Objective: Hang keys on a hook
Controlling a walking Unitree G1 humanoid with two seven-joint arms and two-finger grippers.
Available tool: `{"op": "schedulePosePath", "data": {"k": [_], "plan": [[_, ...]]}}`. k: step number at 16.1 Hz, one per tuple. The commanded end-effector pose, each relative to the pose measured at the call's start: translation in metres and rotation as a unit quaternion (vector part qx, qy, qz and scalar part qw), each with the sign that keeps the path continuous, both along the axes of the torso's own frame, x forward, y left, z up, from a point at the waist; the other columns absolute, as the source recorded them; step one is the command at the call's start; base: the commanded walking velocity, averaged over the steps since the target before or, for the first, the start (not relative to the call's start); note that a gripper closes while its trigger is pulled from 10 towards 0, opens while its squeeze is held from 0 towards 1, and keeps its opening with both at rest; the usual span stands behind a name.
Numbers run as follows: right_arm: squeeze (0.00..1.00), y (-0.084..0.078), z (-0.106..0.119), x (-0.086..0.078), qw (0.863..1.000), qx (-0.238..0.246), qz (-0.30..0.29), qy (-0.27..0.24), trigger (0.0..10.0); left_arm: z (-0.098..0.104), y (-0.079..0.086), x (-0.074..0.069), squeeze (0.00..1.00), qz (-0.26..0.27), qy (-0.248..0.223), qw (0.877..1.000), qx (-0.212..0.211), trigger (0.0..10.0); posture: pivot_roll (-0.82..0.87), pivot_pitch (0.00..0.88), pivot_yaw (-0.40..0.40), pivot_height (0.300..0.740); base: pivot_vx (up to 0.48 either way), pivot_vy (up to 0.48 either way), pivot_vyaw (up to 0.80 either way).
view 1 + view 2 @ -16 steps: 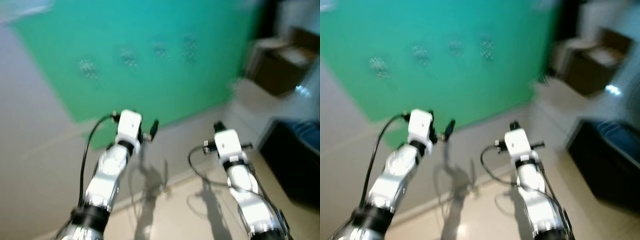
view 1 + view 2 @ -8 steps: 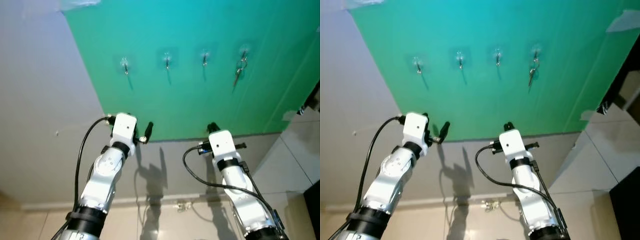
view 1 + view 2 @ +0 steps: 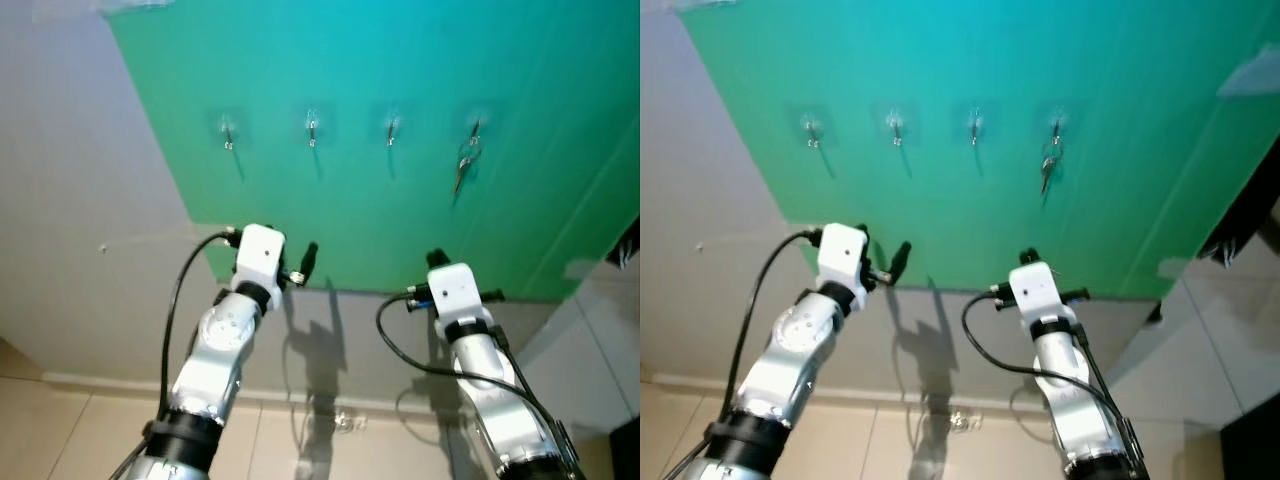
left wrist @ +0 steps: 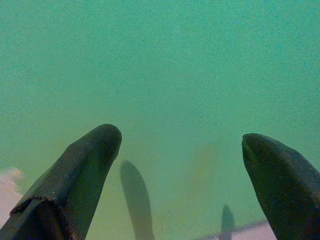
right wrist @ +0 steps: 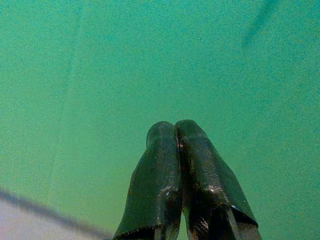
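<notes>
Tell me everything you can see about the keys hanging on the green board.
The keys look like a small metallic bunch, silvery and dark, hanging straight down from the rightmost hook of a row of four on the green board. A ring at the top loops over the hook and a slim key dangles below it, casting a faint shadow on the board. The picture is too small to count the keys. Nothing else touches them; both tools sit lower, apart from them.

Both silver arms raised forward side by side, left tool [image 4: 180,150] with fingers spread wide, right tool [image 5: 176,131] with fingers pressed together
</notes>
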State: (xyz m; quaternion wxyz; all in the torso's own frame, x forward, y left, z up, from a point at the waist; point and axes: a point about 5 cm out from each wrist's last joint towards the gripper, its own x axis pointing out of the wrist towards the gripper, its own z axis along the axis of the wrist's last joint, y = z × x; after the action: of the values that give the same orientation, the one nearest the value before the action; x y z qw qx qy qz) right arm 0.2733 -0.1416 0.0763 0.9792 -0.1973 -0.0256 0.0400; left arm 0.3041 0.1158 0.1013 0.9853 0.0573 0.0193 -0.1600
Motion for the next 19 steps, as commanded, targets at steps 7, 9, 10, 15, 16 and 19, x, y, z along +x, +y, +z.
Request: {"op": "schedulePosePath", "data": {"k": [7,9,10,15,16,19], "plan": [[0.0,0.015,0.033,-0.019,0.991,-0.001,0.133,0.003,10.0,0.001,0.01,-0.006,0.0,0.008,-0.005,1.0,-0.009,10.0,-0.15,0.0,0.074,0.74,0.0,0.0,0.0],[0.0,0.02,0.045,-0.025,0.982,-0.004,0.188,0.008,10.0,0.0,0.008,-0.007,0.0,0.005,-0.003,1.0,-0.012,10.0,-0.16,0.0,0.08,0.74,0.0,0.0,0.0],[0.0,0.021,0.056,-0.025,0.978,0.01,0.207,-0.003,10.0,0.0,0.008,-0.007,0.0,0.004,-0.002,1.0,-0.011,10.0,-0.16,0.0,0.081,0.74,0.0,0.0,0.0],[0.0,0.023,0.111,-0.001,0.969,0.08,0.227,-0.058,10.0,0.0,0.006,-0.007,0.0,0.003,-0.002,1.0,-0.014,10.0,-0.15,0.0,0.075,0.74,0.0,0.0,0.0],[0.0,0.025,0.115,0.0,0.966,0.087,0.235,-0.058,10.0,0.0,0.006,-0.007,0.0,0.003,-0.002,1.0,-0.014,10.0,-0.15,0.0,0.075,0.74,0.0,0.0,0.0],[0.0,0.042,0.134,-0.001,0.943,0.1,0.313,-0.047,10.0,0.001,0.007,-0.007,0.0,0.009,-0.001,1.0,-0.018,10.0,-0.14,0.0,0.064,0.74,0.0,0.0,0.0]]}}
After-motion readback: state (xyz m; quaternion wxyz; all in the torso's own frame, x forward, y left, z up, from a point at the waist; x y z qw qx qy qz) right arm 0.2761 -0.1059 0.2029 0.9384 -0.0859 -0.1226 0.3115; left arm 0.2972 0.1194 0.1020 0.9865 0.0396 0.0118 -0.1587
